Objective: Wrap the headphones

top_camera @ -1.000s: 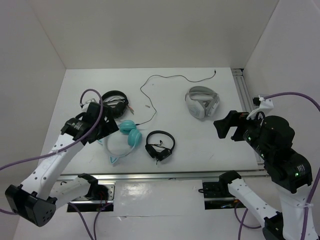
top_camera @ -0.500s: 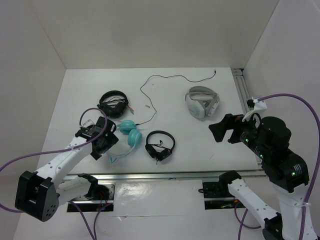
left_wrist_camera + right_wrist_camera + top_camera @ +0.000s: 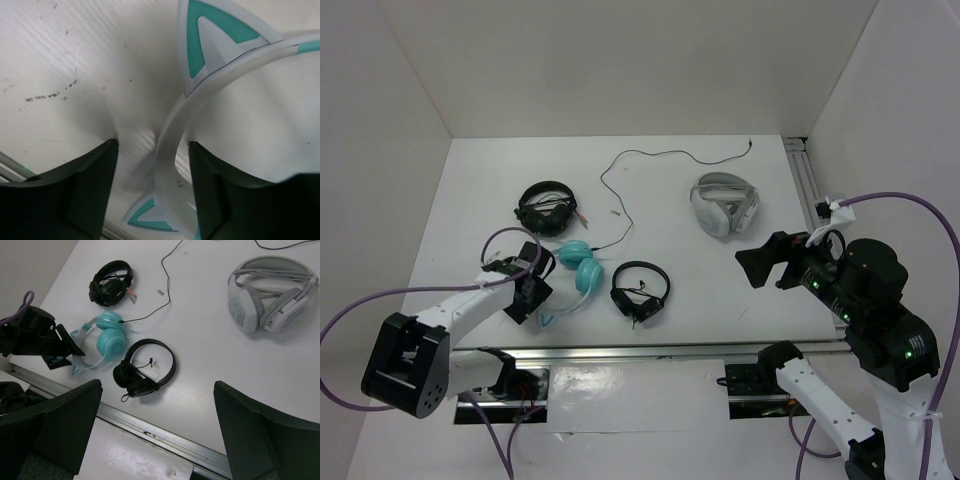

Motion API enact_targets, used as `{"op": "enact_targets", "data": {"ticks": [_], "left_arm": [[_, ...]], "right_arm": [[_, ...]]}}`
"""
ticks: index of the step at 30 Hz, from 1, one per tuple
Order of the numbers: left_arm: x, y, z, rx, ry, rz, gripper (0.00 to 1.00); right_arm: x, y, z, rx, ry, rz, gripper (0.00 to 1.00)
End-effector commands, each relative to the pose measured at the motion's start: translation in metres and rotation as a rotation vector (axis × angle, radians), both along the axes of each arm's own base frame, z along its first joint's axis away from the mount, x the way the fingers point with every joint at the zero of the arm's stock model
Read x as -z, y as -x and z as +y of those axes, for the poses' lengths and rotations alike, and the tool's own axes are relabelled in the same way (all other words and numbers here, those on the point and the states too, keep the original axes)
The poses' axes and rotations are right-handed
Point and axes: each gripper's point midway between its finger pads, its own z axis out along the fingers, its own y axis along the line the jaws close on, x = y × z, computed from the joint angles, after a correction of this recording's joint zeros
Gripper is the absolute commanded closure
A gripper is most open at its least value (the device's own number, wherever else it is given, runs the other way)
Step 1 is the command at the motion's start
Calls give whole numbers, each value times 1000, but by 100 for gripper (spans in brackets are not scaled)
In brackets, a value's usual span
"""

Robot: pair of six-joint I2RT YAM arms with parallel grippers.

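White table (image 3: 680, 200): teal headphones (image 3: 582, 272) lie near-left. Left gripper (image 3: 152, 150) jaws apart, headband (image 3: 170, 130) between them. Right gripper (image 3: 157, 387) jaws apart too, far right. Best to pinch the band slow & square, not the cat ear (image 3: 210, 35).

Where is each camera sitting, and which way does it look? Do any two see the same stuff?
Top external: high behind the arms, looking down on the table; both arms show.
Left wrist: low over the table, looking down at the teal headphones; its fingers straddle their headband.
Right wrist: raised at the right, looking down across the table; its fingers show.
Shared: top and right wrist both show the teal headphones and the left gripper.
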Motion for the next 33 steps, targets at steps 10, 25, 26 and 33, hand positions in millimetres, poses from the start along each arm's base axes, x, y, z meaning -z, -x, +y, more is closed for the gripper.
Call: {"op": "enact_targets", "data": {"ticks": [10,25,26,33], "left_arm": [[14,3,9,-53,-11,-12,100],[-140,-30,-10,232,41,-338,100],[-168,-36,-11,253,40,-400,100],[-285,-41,-16,471,-21,-576,100]], "right_arm": [[-18,3,5,-36,-24,-86,0],[-14,-6,20,-98,-55,-123,0],[-15,-2,25,-137,-68,-136,0],[-19,11,66,-412,-171,-369,0]]}}
